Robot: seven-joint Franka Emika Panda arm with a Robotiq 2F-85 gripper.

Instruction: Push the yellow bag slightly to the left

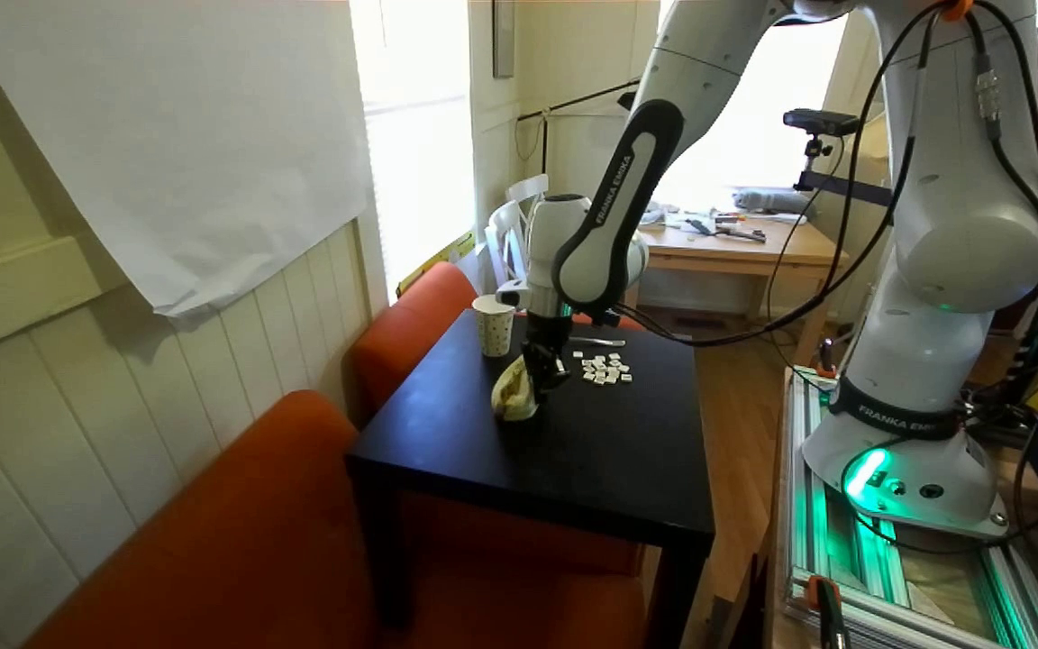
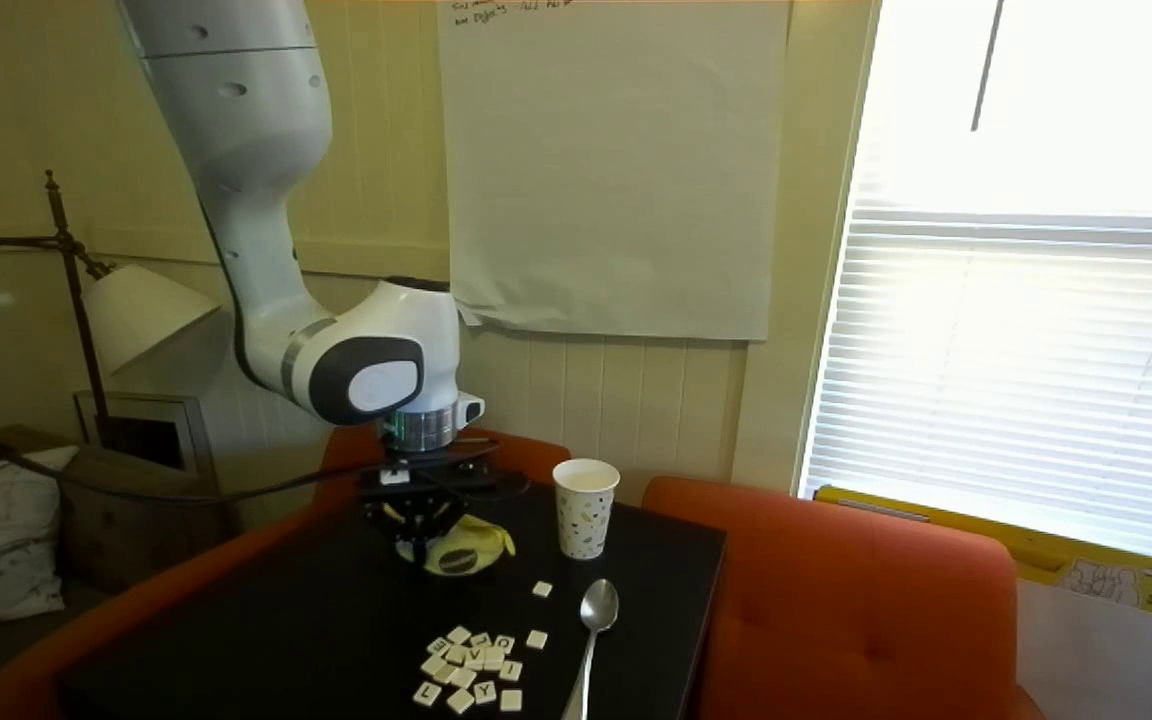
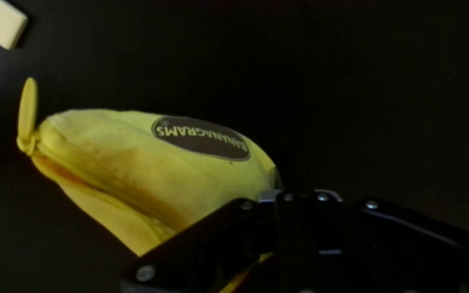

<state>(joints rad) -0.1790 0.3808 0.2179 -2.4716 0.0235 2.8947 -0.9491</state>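
The yellow bag [image 1: 510, 398] is a soft banana-shaped pouch lying on the black table. It also shows in an exterior view [image 2: 471, 543], partly behind my gripper [image 2: 420, 548]. In the wrist view the bag [image 3: 136, 154] fills the left middle, with its zipper seam, a small tab at the left end and a dark oval label. My gripper [image 3: 299, 196] is low beside the bag's right end there, with its fingers together and nothing seen between them. The left finger overlaps the bag's edge; whether it touches cannot be told. The bag's lower right part is hidden behind the gripper.
A speckled paper cup [image 2: 584, 510] stands near the bag at the table edge. A spoon [image 2: 596, 610] and several letter tiles [image 2: 471, 665] lie on the black table [image 1: 609, 460]. Orange chairs [image 1: 415, 324] and a bench [image 1: 240, 541] border the table.
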